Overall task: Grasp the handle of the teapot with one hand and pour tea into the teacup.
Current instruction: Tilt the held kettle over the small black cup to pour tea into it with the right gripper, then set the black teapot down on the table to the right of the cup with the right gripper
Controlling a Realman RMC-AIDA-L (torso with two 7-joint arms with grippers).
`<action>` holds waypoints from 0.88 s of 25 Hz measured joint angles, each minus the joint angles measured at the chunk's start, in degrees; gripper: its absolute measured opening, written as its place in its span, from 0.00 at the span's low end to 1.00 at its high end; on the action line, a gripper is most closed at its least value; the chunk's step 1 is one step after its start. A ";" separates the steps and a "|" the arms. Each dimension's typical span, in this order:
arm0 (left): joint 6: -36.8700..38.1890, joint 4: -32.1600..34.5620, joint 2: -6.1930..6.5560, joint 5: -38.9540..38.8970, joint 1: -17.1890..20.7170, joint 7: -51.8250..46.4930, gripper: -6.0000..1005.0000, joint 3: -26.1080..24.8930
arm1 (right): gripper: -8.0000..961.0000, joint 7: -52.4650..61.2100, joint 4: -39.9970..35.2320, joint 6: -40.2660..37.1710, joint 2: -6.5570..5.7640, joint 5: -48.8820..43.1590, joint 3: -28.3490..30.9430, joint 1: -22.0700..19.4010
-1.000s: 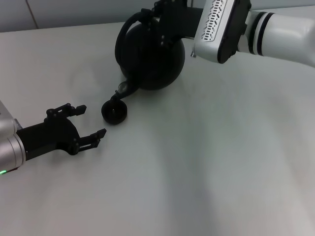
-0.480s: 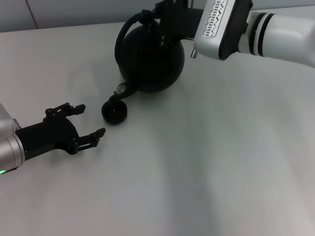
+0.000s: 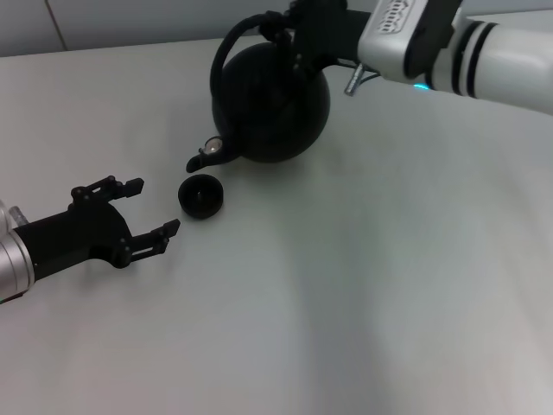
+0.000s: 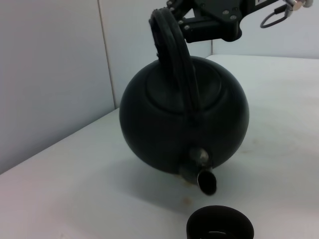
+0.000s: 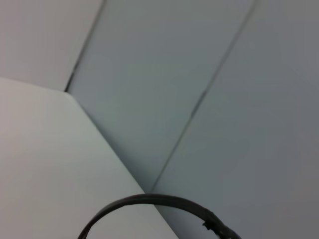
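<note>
Black against the pale surface, the teapot hangs from our right gripper, which is clamped on the handle near the top of its arch. From the left wrist view the handle runs over the lid and the right gripper bites it from behind.

Compared with a second ago, we have rolled the pot back toward level. Then the spout dipped right over the teacup's rim; now the spout sits higher and points outward, clear of the teacup, which stands just below and in front of it on the surface. The left wrist view agrees: the spout mouth hovers above the teacup without touching, and we see no stream between them. The cup has not shifted.

We judge the pour to be over or nearly so, with the tilt being undone. What remains is most likely to carry the pot upright and set it down away from the cup. The risk is a late drip from the spout, or the round body swinging on the thin handle as we level it.

Our left gripper waits low on the surface, fingers spread wide and holding nothing, near the teacup but apart from it.
</note>
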 joint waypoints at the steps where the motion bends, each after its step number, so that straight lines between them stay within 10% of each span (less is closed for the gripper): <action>1: 0.04 0.16 0.00 0.01 0.15 0.00 0.79 -0.02 | 0.10 0.83 -0.09 -0.38 -0.01 0.06 0.80 -0.35; 22: 0.47 0.18 0.25 0.03 0.28 0.00 0.79 0.02 | 0.10 2.08 7.74 -5.04 -0.21 11.81 13.59 -6.70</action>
